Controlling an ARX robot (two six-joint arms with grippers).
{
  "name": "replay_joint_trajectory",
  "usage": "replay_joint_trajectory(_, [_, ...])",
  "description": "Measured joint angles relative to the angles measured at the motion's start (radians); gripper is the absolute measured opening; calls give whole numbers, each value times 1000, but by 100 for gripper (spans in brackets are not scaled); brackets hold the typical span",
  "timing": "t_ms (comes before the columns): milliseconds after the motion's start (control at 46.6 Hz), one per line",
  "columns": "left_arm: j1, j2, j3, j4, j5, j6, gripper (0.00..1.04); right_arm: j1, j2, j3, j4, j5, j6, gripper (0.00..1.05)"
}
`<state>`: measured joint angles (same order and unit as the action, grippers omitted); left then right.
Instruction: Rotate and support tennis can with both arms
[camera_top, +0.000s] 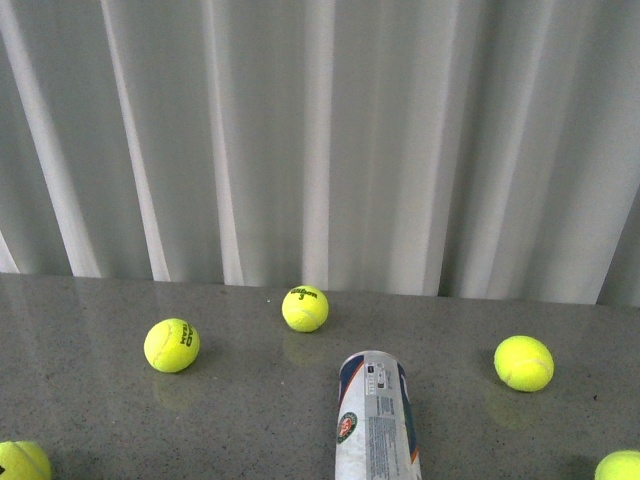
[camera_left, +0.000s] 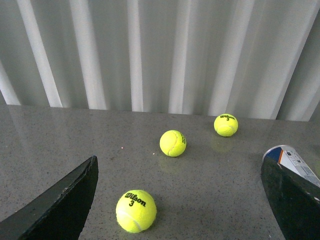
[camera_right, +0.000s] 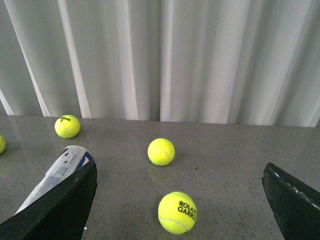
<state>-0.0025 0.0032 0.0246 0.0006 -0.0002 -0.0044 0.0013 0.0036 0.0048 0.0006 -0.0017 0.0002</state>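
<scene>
Tennis can (camera_top: 375, 420) is pictured lying on its side on a speckled grey table (camera_top: 250, 420), low in the front view and about midway across. Its far end is pointed toward a pleated white curtain (camera_top: 320, 140). 5 yellow tennis balls (camera_top: 172, 345) are scattered around it, all apart from the can.

The left gripper (camera_left: 179, 164) is held wide open with nothing gripped. A ball stamped "Wilson 3" (camera_left: 136, 211) is framed between its black fingers (camera_left: 65, 200), and the can's end is seen just beyond 1 of them.

The right gripper (camera_right: 180, 167) is likewise spread wide and empty, with a Roland Garros ball (camera_right: 177, 212) lying between its fingers (camera_right: 60, 205). The can is seen right beside 1 finger; whether they touch cannot be told.
</scene>
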Motion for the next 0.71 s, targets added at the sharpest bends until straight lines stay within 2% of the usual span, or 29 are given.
replay_joint_trajectory(707, [0, 0, 0, 0, 0, 0, 98, 0, 0, 0, 0, 0, 0, 98])
